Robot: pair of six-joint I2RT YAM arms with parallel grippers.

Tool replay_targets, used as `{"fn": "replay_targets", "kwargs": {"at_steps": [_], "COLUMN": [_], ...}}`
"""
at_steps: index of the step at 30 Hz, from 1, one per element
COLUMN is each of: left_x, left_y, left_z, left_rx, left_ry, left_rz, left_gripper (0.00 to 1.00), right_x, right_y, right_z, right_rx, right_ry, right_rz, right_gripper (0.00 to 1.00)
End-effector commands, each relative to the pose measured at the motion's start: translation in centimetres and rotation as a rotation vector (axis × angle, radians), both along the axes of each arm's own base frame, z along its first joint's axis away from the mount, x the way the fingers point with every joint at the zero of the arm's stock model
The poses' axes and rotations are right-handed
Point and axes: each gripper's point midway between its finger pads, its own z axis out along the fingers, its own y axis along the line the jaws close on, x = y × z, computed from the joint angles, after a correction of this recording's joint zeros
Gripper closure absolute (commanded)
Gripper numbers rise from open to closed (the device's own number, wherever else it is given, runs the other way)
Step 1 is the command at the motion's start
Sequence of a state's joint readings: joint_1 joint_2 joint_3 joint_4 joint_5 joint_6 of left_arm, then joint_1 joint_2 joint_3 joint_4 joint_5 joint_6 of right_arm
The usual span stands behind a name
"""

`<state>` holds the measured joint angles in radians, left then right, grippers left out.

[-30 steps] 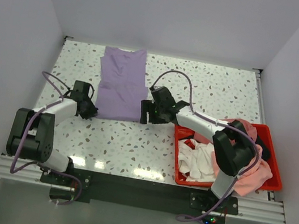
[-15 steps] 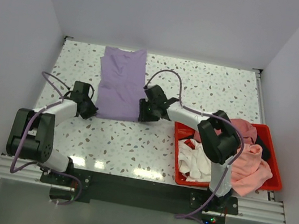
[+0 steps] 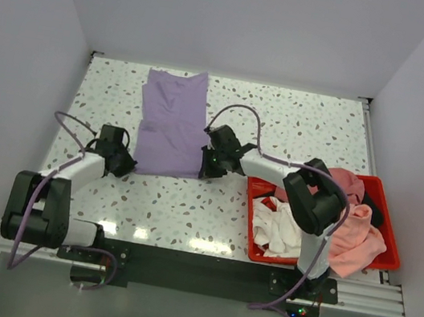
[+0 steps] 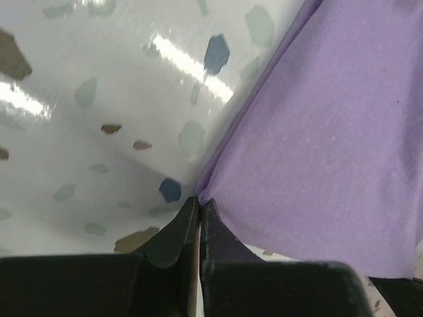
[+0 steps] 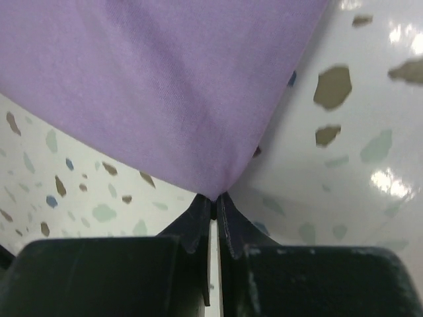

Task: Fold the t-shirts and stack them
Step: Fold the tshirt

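Note:
A purple t-shirt (image 3: 171, 119) lies flat on the speckled table, folded lengthwise into a long strip. My left gripper (image 3: 126, 164) is shut on its near left corner; the wrist view shows the cloth (image 4: 330, 145) pinched at the fingertips (image 4: 199, 200). My right gripper (image 3: 204, 168) is shut on the near right corner, where the purple cloth (image 5: 165, 86) meets the closed tips (image 5: 215, 196). More t-shirts, white (image 3: 278, 222) and pink (image 3: 358, 232), are heaped in a red bin (image 3: 387, 206) at the right.
The red bin stands at the table's near right edge. White walls enclose the table on three sides. The right arm's cable (image 3: 240, 113) loops above the shirt's right side.
The right gripper closed on the shirt's near right corner and the left one finished closing on the near left corner. Both have drawn the near edge slightly toward me.

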<state>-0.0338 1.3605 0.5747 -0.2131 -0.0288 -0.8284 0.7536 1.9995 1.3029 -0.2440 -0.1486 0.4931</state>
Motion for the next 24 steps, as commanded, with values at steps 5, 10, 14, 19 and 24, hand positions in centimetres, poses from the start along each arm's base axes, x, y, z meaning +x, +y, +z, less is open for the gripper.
{"fn": "replay_targets", "kwargs": {"at_steps": [5, 10, 14, 19, 24], "left_x": [-4.6, -6.8, -8.0, -8.6, -8.9], "left_y": [-2.1, -3.4, -2.3, -1.4, -0.2], "left_z": [2.6, 5.1, 7.6, 10.9, 14.5], "left_rx": [-0.023, -0.055, -0.046, -0.034, -0.006], "left_ry": [-0.017, -0.058, -0.123, -0.188, -0.266], "left_rz": [-0.014, 0.011, 0.063, 0.099, 0.13], "left_gripper": [1.0, 1.0, 1.0, 1.0, 1.0], "right_x": [-6.0, -10.8, -13.2, -16.4, -19.5], "right_y": [-3.8, -5.7, -6.9, -7.1, -6.3], "right_z": [3.9, 6.9, 9.6, 13.9, 17.0], "right_rx": [0.025, 0.062, 0.082, 0.168, 0.312], "right_ry": [0.052, 0.11, 0.129, 0.189, 0.278], "right_rz": [0.054, 0.13, 0.193, 0.305, 0.412], "right_gripper": [1.0, 1.0, 1.0, 1.0, 1.0]}}
